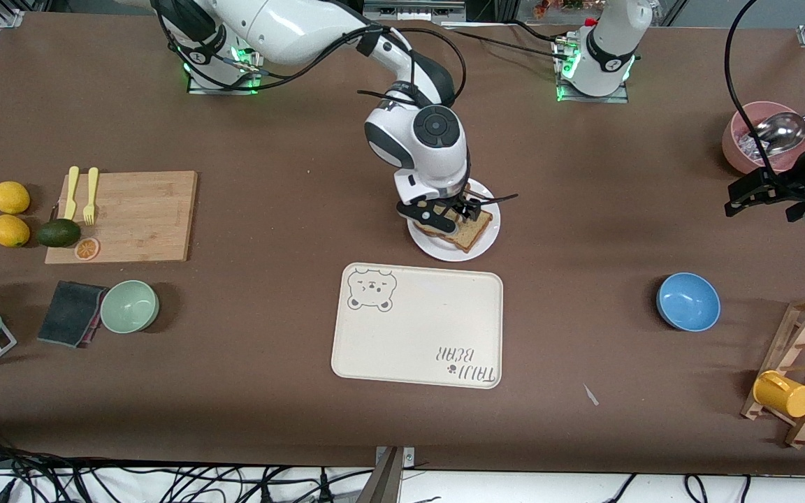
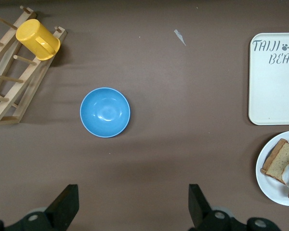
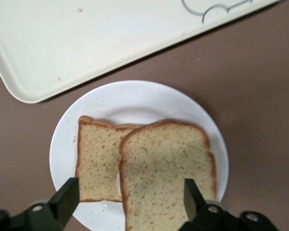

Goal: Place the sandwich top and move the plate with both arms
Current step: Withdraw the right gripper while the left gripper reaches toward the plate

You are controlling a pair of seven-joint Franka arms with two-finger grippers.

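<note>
A: Starting at the right arm's end of the table, what matters?

B: Nothing there for this job. A bamboo cutting board carries 2 yellow forks and fruit, well apart from the work. The right gripper hangs over the round plain white plate at mid-table, jaws spread wide and holding nothing.

A: And the sandwich top?

B: The light tan speckled bread slice with a darker crust lies on the plate, overlapping a 2nd slice rather than squarely covering it. In the right wrist view it sits between the open fingers, but nothing pinches it. I would judge the top placed, though skewed.

A: How will the plate handle?

B: Stiff and smooth, probably slippery at the rim and breakable if dropped. The bread is soft and light, so it may slide if the plate tilts. Each gripper should take the bare rim at facing edges and keep it level.

A: Further along?

B: The cream rectangular tray with a bear drawing lies just nearer the front camera than the plate. The left gripper waits, wide open and empty, up near a blue bowl at the left arm's end.
</note>
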